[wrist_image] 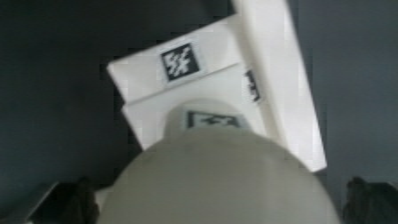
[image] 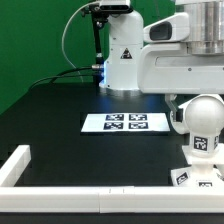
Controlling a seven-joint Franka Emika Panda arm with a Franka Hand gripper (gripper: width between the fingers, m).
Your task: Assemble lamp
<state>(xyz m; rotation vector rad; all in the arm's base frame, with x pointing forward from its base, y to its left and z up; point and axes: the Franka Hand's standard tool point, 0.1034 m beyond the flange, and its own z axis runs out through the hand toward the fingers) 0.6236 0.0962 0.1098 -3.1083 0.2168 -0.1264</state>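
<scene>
Between your arm's dark fingers [wrist_image: 64,200] sits the small rounded matte white plastic bulb [wrist_image: 205,170], poised over the angular white tagged base block [wrist_image: 187,70] beyond them, likely for seating; whether they clamp it cannot be told.

Your arm [image: 185,62] is glossy white, built of bulky, rounded shells, with a grey collar [image: 165,30] set into its upper part. Its base column [image: 122,55] at the back is white too and topped by a rounded white shell. A small blue light [image: 103,68] glows low on its side, and a black cable [image: 66,38] loops off it. In the wrist view your fingers [wrist_image: 71,200] show only as dark, blurred stubs.
</scene>
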